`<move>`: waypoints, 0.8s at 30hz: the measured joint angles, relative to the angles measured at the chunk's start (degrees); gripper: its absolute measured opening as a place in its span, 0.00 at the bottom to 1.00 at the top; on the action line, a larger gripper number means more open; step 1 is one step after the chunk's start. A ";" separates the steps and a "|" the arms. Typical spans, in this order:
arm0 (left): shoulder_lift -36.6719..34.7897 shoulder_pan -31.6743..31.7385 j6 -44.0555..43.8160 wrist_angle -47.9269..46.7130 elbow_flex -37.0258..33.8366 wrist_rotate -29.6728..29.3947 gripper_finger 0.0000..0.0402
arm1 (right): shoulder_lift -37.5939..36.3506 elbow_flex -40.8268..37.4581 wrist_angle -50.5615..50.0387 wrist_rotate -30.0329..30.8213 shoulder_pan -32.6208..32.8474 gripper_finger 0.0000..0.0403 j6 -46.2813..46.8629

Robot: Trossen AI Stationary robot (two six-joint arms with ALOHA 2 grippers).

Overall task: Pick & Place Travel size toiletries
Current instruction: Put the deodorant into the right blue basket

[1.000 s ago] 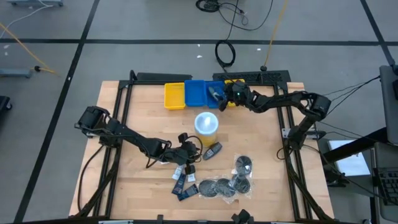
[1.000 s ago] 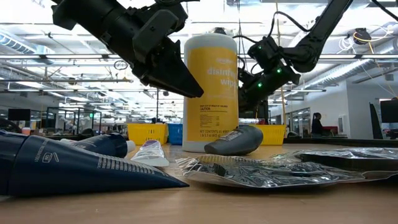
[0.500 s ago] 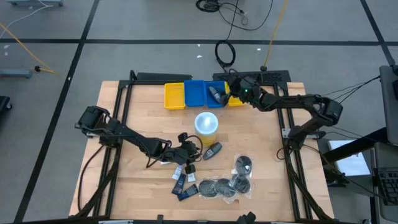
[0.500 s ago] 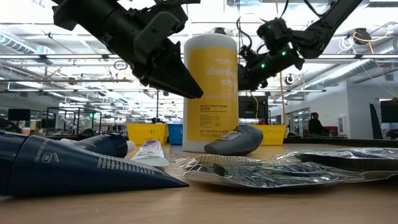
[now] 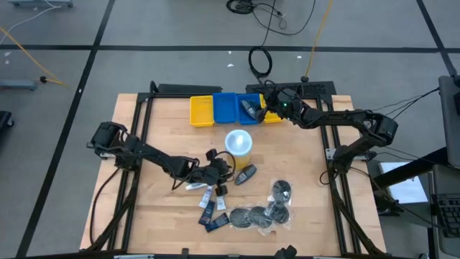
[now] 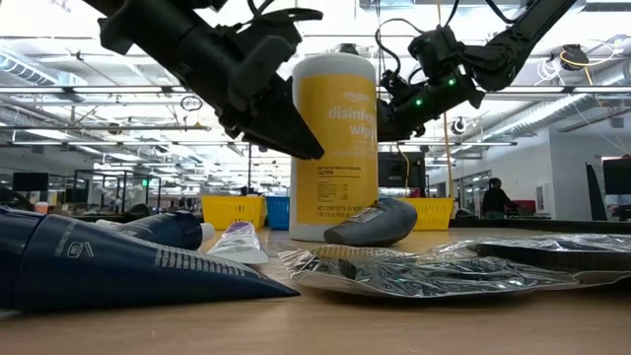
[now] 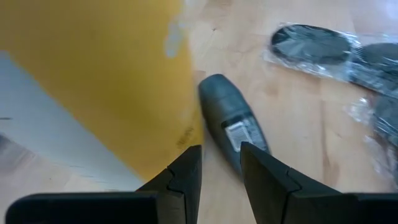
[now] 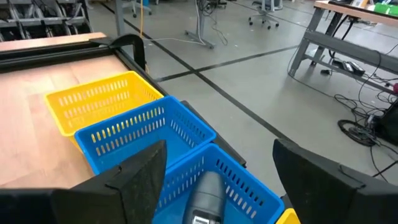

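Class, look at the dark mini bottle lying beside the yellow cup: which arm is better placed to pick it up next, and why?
The left. The left gripper hovers open beside the dark mini bottle, while the right gripper is away over the blue bin.

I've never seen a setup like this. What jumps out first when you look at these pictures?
Probably the tall yellow canister standing mid-table, with the left gripper hovering, fingers narrowly apart, beside it over a dark grey bottle. Next, the row of yellow and blue bins at the far edge, where the right gripper hangs open above a dark bottle lying in a blue bin. Shiny sachets litter the near side.
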 joint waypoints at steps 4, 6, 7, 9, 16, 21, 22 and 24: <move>0.00 0.30 -0.32 -0.01 0.00 0.28 0.28 | 0.00 0.00 0.18 0.00 0.00 0.70 0.02; 0.00 0.28 -0.32 -0.08 0.00 0.44 0.28 | 0.00 0.00 0.29 -0.01 0.00 0.70 0.02; 0.00 0.28 -0.32 -0.16 0.00 0.44 0.28 | 0.00 0.00 0.29 -0.01 0.00 0.70 0.02; 0.00 0.30 -0.33 -0.46 0.00 0.44 0.28 | 0.00 0.00 0.24 -0.02 0.00 0.70 0.02; 0.00 0.39 0.17 -0.53 0.00 0.42 0.28 | 0.00 -0.02 -1.55 -0.21 1.06 0.70 0.02; 0.00 0.37 0.16 -0.51 0.00 0.42 0.28 | -1.29 -0.04 -5.43 -0.22 3.07 0.70 0.04; 0.00 0.37 -0.03 -0.48 0.00 0.42 0.28 | -1.86 -0.04 -6.44 -0.22 3.58 0.70 0.02; 0.00 0.37 -0.32 -0.44 0.00 0.44 0.28 | -3.53 -0.04 -10.59 -0.24 4.46 0.70 -0.02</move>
